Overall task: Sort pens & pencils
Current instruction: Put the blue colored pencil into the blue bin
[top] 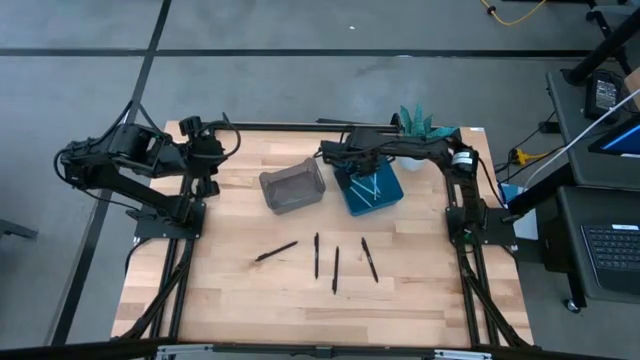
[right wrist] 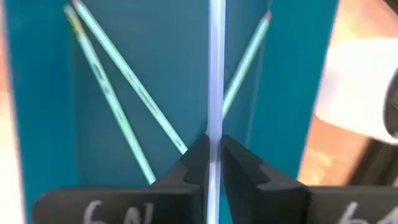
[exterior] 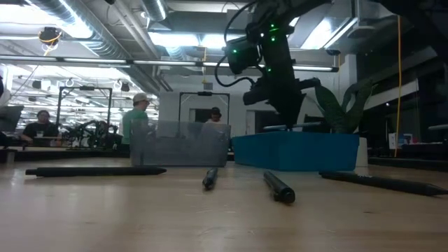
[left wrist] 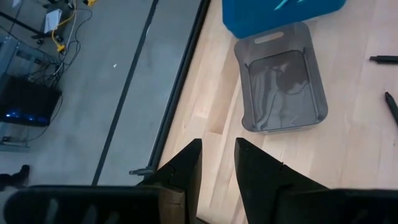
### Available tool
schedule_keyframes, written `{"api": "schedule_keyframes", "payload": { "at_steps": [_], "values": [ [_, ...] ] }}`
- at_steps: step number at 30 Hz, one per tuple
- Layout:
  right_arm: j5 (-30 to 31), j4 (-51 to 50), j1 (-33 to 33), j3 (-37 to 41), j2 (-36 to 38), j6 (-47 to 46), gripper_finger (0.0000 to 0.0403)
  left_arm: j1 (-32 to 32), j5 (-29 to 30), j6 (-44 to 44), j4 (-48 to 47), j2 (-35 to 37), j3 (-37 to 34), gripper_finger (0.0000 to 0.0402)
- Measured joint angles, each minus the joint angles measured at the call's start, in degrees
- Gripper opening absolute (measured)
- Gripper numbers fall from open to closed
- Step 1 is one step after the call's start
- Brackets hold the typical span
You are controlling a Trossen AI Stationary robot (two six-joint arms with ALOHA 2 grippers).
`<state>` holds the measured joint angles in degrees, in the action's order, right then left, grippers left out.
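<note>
Right gripper (right wrist: 212, 163): clamped on a light blue stick (right wrist: 216, 74), held over the blue bin (top: 370, 188).
Blue bin: three more light blue sticks (right wrist: 127, 81) inside.
Grey bin (top: 292, 186): nothing visible inside.
Table (top: 240, 300): four black sticks (top: 335, 270) near the front.
Left gripper (left wrist: 216, 163): slightly parted, holding nothing, at the table's left edge.

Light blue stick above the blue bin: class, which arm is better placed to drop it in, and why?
Right. Its claw is shut on the light blue stick directly over the blue bin. The left claw waits at the table's far-left edge.
</note>
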<state>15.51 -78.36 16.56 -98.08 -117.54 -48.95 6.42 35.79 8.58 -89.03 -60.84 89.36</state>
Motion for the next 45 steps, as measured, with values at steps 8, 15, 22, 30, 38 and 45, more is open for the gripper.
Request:
{"api": "schedule_keyframes", "payload": {
  "at_steps": [8, 15, 22, 30, 38, 45],
  "values": [
    [-0.06, 5.57, 0.87, 0.0, -1.87, 2.94, 0.0039, 0.0, 0.0, 0.0, -0.02, 0.0, 0.0, 0.0089],
    [-0.57, 6.55, 1.76, 0.0, -3.19, 4.57, 0.0039, 0.0, 0.0, -0.22, -0.04, 0.0, 0.0, 0.0089],
    [-3.93, 11.99, 2.8, 5.57, -3.13, 4.96, 0.0039, 0.0, 0.0, -0.22, -0.07, 0.0, 0.0, 0.0089],
    [-4.59, 13.45, 2.77, 7.48, -3.15, 4.64, 0.0039, -0.02, 1.2, -1.13, -0.07, 0.0, 0.0, 0.0089],
    [-5.13, 14.51, 2.79, 7.48, -3.15, 6.04, 0.0045, 0.0, 2.5, -1.53, -0.07, 0.0, 0.0, 0.0089],
    [-6.21, 14.88, 2.99, 7.48, -3.15, 5.94, 0.0112, -0.01, 2.62, -1.68, -0.07, 0.0, 0.0, 0.0089]
  ]
}}
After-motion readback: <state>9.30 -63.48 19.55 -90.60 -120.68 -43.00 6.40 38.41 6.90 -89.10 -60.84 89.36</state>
